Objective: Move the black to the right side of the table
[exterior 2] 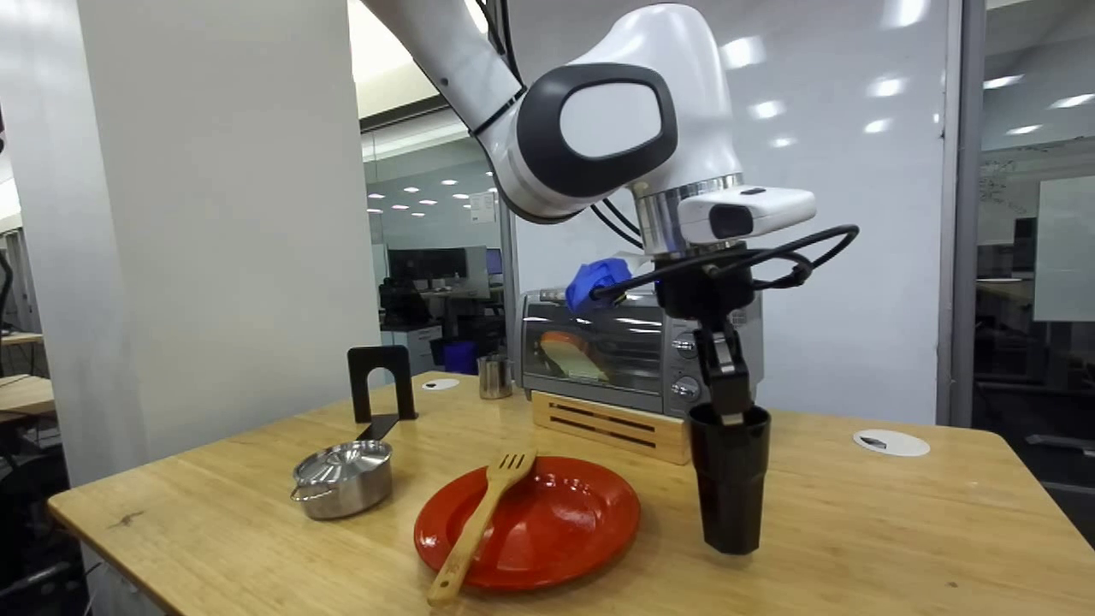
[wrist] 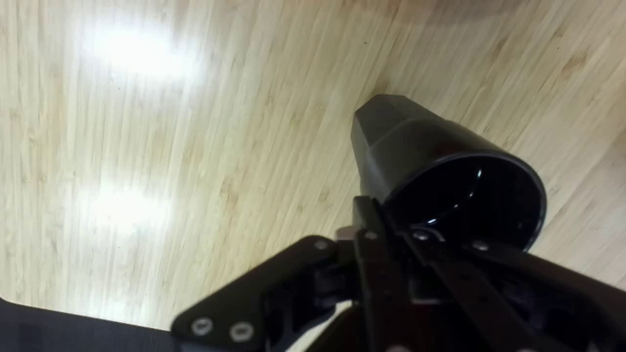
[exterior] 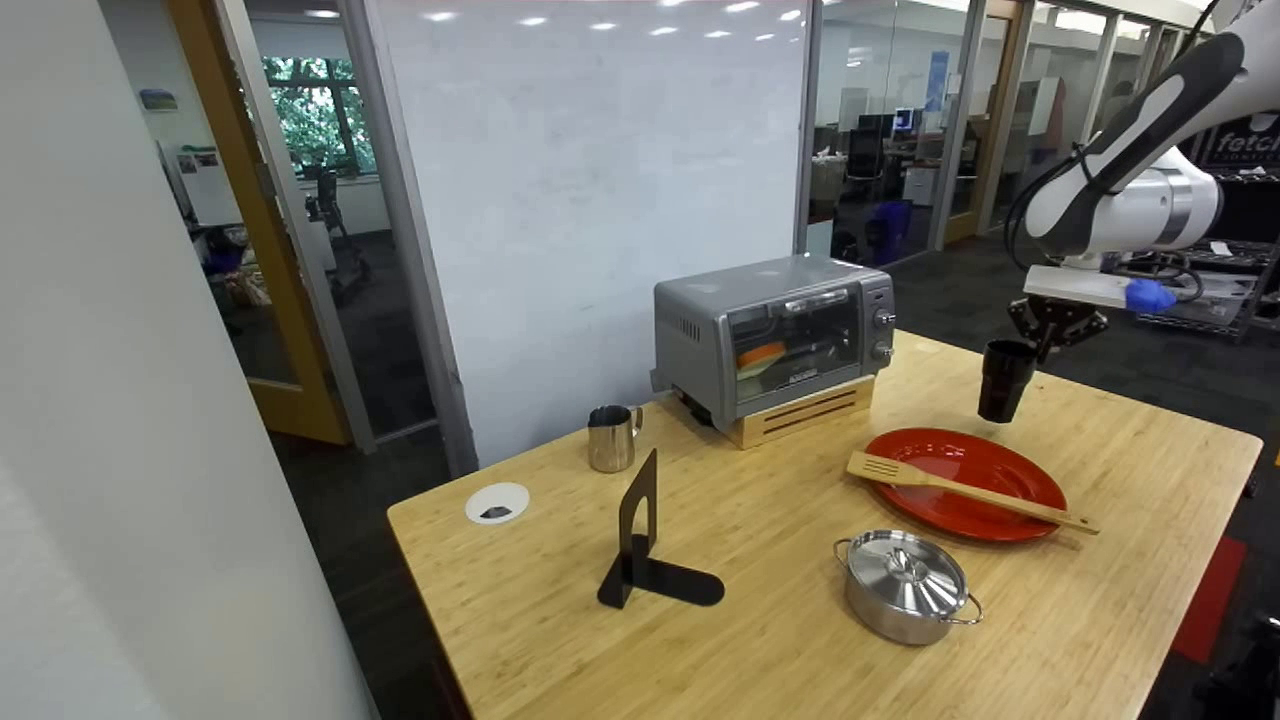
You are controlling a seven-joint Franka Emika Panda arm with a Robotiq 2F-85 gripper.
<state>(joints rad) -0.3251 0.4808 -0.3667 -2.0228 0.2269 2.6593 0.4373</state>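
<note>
The nearly closed tool (exterior 2: pixel 730 409) pinched the black tumbler (exterior 2: pixel 731 496) by its rim. A red plate (exterior 2: pixel 569 530) lay nearby on the desk (exterior 2: pixel 898 530).

The black cup (exterior 2: pixel 730 500) is pinched at one side of its rim, mouth up and leaning slightly. It's plain and shiny, round and wide at the lip, tapering to a narrower, faceted base, with a few glints on its dark inner wall. In an exterior view it's over the right half of the table (exterior 2: pixel 881 530); from here I can't tell whether its base touches the wood. The table is pale and streaky-grained, with rounded corners.
</note>
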